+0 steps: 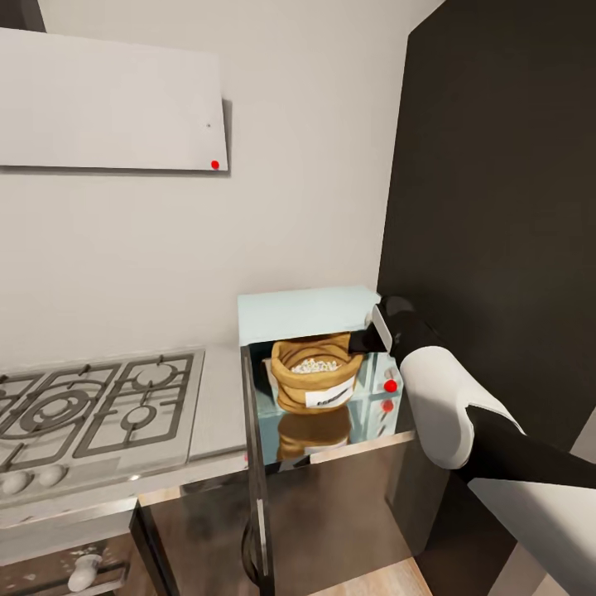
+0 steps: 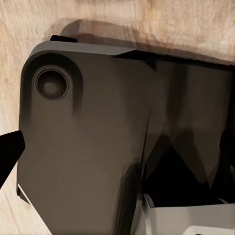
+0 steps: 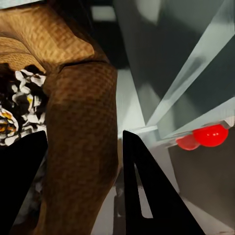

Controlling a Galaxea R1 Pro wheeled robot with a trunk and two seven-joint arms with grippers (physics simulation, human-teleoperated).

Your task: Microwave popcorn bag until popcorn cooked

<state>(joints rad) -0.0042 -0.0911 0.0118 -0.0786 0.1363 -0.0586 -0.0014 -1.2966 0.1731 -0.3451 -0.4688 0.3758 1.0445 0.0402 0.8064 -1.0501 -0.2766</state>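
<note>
Black fingers (image 3: 129, 191) of the right gripper (image 3: 81, 183) straddled the rolled rim wall of the small mustard-tan woven popcorn bag (image 3: 81, 127), one finger inside by the white popped kernels (image 3: 19, 105), one outside; pinching the rim, though contact was hard to confirm. In the head view the right gripper (image 1: 362, 341) reached the bag's (image 1: 314, 372) upper right edge from the white-and-black right arm (image 1: 439, 406). Bag sat upright inside the boxy pale mint-blue microwave (image 1: 306, 310), label facing out, kernels visible at top, its reflection on the worktop in front. Dark glass door (image 1: 257, 463) hung swung wide at the left. One red knob (image 1: 390, 386) on the side panel just beside the arm. Microwave stood on the glossy grey worktop (image 1: 219, 414), right of the steel gas hob (image 1: 95, 406), against a dark tall cabinet (image 1: 497, 207). Flat white hood (image 1: 108, 103) above the hob. Left fingers: cannot tell; left wrist view showed a dark grey robot body part (image 2: 88, 147) over a pale wood floor (image 2: 147, 19).
</note>
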